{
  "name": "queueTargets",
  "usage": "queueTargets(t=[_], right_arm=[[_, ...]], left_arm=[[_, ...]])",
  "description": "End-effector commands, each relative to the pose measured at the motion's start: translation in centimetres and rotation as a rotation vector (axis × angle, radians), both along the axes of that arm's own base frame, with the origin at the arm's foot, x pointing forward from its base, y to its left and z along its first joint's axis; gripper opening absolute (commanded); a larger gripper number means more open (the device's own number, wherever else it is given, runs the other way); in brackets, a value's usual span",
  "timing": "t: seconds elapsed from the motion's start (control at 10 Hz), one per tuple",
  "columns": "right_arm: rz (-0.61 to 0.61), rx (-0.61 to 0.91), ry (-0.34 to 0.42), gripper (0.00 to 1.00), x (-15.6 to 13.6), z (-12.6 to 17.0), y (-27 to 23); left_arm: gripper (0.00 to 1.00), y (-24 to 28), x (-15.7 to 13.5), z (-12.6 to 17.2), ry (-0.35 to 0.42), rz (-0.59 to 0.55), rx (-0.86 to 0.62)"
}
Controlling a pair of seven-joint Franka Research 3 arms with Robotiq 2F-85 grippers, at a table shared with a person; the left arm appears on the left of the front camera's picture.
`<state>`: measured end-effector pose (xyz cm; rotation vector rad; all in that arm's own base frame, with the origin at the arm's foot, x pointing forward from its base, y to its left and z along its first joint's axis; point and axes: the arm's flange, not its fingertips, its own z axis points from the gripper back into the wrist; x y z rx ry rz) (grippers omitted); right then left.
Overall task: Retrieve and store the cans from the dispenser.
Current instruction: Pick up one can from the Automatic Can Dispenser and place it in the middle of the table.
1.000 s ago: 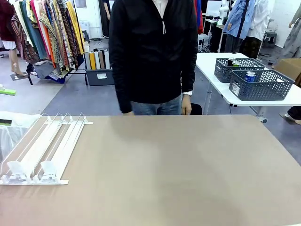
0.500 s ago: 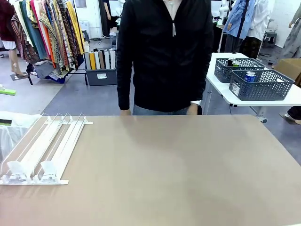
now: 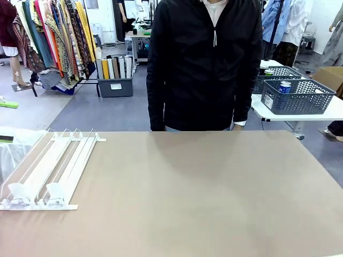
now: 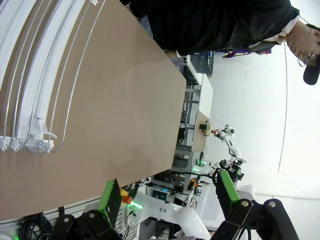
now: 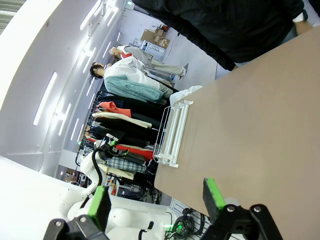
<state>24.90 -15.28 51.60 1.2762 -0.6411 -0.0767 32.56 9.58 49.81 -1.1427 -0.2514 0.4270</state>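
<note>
One dispenser (image 3: 48,168) with bare lanes at the tan table's (image 3: 203,198) left edge, blue-topped can (image 3: 285,87) far right in a grey basket (image 3: 297,96), person in black jacket (image 3: 206,64) at far side, clothes rack far left, left gripper (image 4: 167,195) and right gripper (image 5: 155,200) both spread wide over the table.

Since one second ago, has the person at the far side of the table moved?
Yes. The person has shifted toward picture right, now partly hiding the farther grey basket; the dispenser has stayed put.

We see a clear-and-white dispenser (image 3: 48,168) at the frame's left on a plain tan tabletop (image 3: 203,193), facing a black jacket (image 3: 201,64).
</note>
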Motion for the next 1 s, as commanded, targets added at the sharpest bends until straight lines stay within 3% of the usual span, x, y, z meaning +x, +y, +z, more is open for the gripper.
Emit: queueTargets(t=[0.0,0.9], right_arm=[[-0.002,0.015,-0.037,1.00,0.32,0.26,0.11],[-0.002,0.015,-0.037,1.00,0.32,0.26,0.11]], left_arm=[[1.00,0.19,-0.06,0.24,0.012,-0.005,0.004],[1.00,0.19,-0.06,0.24,0.012,-0.005,0.004]])
